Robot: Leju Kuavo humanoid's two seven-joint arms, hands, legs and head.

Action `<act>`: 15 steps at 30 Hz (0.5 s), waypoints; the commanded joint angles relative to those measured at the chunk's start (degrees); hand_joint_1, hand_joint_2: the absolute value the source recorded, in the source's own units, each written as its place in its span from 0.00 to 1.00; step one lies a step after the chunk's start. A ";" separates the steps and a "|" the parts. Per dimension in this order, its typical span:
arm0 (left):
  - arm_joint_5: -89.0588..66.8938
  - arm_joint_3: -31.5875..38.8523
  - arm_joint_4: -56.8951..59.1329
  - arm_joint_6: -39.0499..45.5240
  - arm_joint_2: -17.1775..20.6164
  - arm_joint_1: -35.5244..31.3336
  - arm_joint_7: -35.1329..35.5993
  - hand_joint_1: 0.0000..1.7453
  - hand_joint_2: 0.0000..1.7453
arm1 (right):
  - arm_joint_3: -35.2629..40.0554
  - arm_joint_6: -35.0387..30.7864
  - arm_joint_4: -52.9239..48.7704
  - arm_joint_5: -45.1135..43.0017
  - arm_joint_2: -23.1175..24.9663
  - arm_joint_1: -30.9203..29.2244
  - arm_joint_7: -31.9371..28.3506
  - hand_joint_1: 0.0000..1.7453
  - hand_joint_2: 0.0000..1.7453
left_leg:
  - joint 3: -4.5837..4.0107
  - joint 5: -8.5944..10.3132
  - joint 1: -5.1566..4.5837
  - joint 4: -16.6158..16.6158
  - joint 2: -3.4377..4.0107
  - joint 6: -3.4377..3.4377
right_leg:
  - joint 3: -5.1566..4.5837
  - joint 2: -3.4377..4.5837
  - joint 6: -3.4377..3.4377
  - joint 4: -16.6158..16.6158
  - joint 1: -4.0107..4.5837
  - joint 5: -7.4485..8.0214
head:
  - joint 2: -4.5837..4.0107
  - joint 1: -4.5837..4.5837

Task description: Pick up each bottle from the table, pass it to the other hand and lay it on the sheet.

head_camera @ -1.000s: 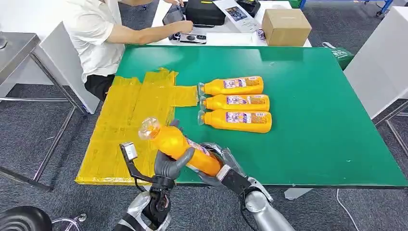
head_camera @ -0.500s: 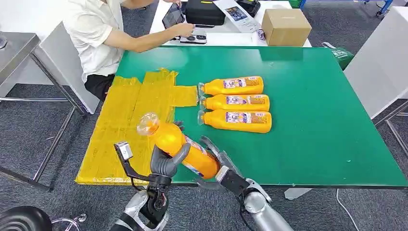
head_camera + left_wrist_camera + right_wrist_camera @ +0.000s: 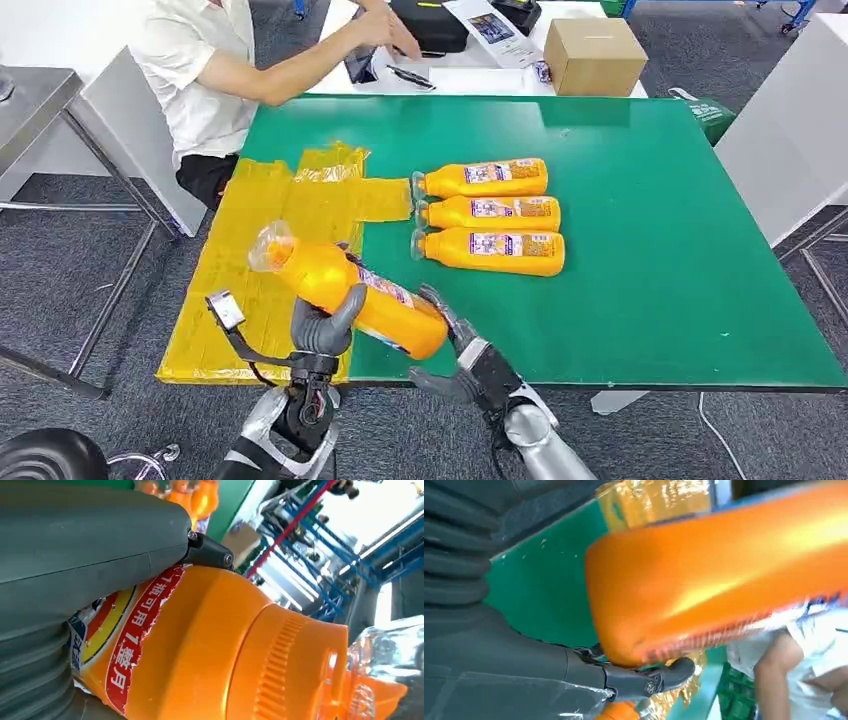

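Bottle [image 3: 345, 294] is held in the air by the left hand [image 3: 322, 329], tilted, cap toward the far left, above the near edge of the table [image 3: 640, 300] and the yellow sheet [image 3: 270, 230]. Right hand [image 3: 460, 345] sits just beside the bottle's base with fingers spread, holding nothing. Three bottles [image 3: 490, 215] lie side by side mid-table, right of the sheet.
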 commanded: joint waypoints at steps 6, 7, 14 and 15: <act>-47.02 -2.76 1.90 35.74 5.52 -5.53 -7.45 1.00 1.00 | -16.80 -25.54 -13.77 -4.45 8.60 4.57 -2.91 0.00 1.00 | -0.07 0.04 0.02 0.02 0.02 -0.05 | -0.10 0.03 -0.09 0.04 0.03 0.04 | 0.00 0.00; -54.69 -3.30 3.53 40.47 6.25 -6.24 -5.12 1.00 1.00 | -18.12 -26.96 -15.17 -6.40 8.89 4.35 -2.11 0.00 1.00 | -0.11 0.05 0.09 0.04 0.10 -0.10 | -0.16 0.11 -0.16 0.04 0.10 0.08 | 0.00 -0.02; -77.82 0.54 10.16 42.34 6.03 -8.66 5.22 1.00 1.00 | -21.14 -24.34 -19.67 -10.42 8.42 5.22 -1.50 0.00 1.00 | -0.02 0.06 0.04 0.00 0.05 -0.06 | -0.04 0.04 -0.10 0.01 0.05 0.05 | 0.00 0.00; -77.87 0.62 10.23 42.34 5.91 -8.66 5.15 1.00 1.00 | -21.08 -24.31 -19.50 -10.41 8.54 5.27 -1.52 0.00 1.00 | -0.06 0.09 0.08 0.01 0.01 -0.10 | -0.06 0.01 -0.15 0.00 0.09 0.07 | 0.00 0.02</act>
